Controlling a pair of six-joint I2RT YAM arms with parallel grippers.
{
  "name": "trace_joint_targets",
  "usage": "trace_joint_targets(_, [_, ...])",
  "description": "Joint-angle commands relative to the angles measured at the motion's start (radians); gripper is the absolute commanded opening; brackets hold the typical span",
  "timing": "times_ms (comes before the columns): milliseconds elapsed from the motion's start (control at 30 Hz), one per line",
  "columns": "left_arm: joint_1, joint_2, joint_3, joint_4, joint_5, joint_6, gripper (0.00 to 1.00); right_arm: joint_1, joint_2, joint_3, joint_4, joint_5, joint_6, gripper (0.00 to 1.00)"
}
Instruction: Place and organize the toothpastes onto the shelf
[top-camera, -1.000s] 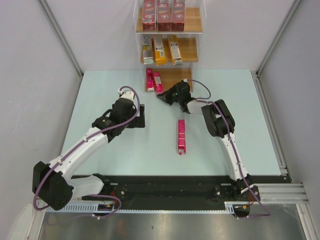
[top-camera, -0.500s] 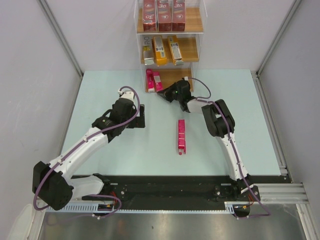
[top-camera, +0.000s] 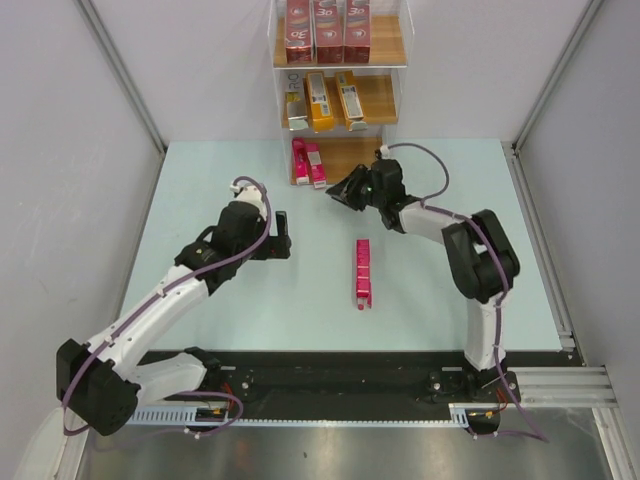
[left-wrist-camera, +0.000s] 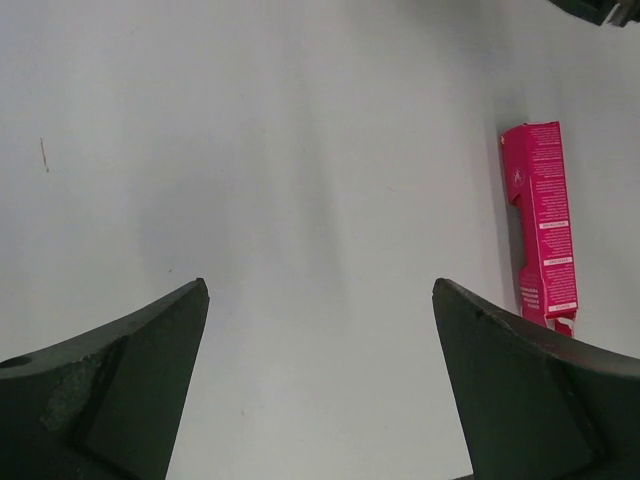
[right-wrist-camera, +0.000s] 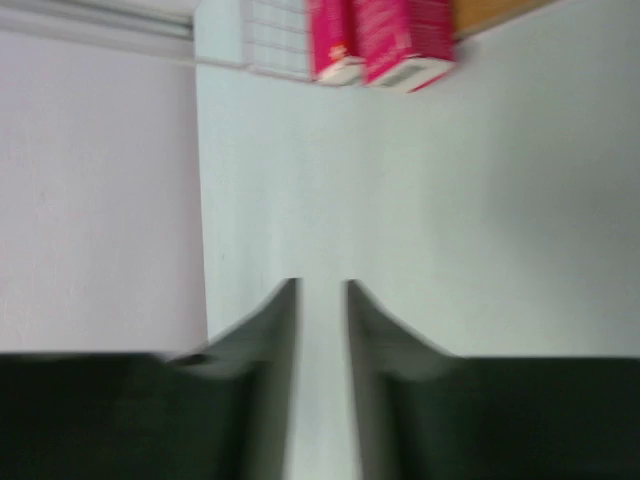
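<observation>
The shelf (top-camera: 380, 100) stands at the table's far edge. Its top tier holds three dark red toothpastes (top-camera: 327, 30), the middle tier orange-yellow ones (top-camera: 322, 100), and the bottom tier two pink ones (top-camera: 308, 163). One pink carton (top-camera: 362, 272) lies loose mid-table, also seen as the pink carton (left-wrist-camera: 543, 225) at the right of the left wrist view. My right gripper (top-camera: 336, 194) sits just in front of the bottom tier, its jaws a narrow gap apart and empty (right-wrist-camera: 322, 285), with the two shelved pink cartons (right-wrist-camera: 380, 30) ahead of it. My left gripper (top-camera: 283, 235) (left-wrist-camera: 320, 290) is wide open over bare table.
The light table (top-camera: 200, 200) is bounded by grey walls at left and right and a metal rail (top-camera: 545, 250) along the right side. The shelf's bottom board (top-camera: 350, 155) shows bare wood to the right of the pink cartons.
My right arm's elbow has swung out to the right and its gripper has drawn back slightly from the shelf, its jaws parting from shut. The left arm shifted only slightly.
</observation>
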Motion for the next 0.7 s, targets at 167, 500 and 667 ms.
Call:
trace_joint_targets(167, [-0.020, -0.037, -0.003, 0.044, 0.056, -0.028, 1.00, 0.187, -0.434, -0.103, -0.449, 0.308, -0.459, 0.87])
trace_joint_targets(500, [-0.034, -0.017, 0.026, 0.047, 0.068, -0.030, 1.00, 0.342, -0.684, -0.351, -0.746, 0.617, -0.541, 1.00])
trace_joint_targets(667, [-0.039, -0.005, 0.026, 0.050, 0.068, -0.034, 1.00, 0.355, -0.725, -0.442, -0.713, 0.562, -0.487, 0.96])
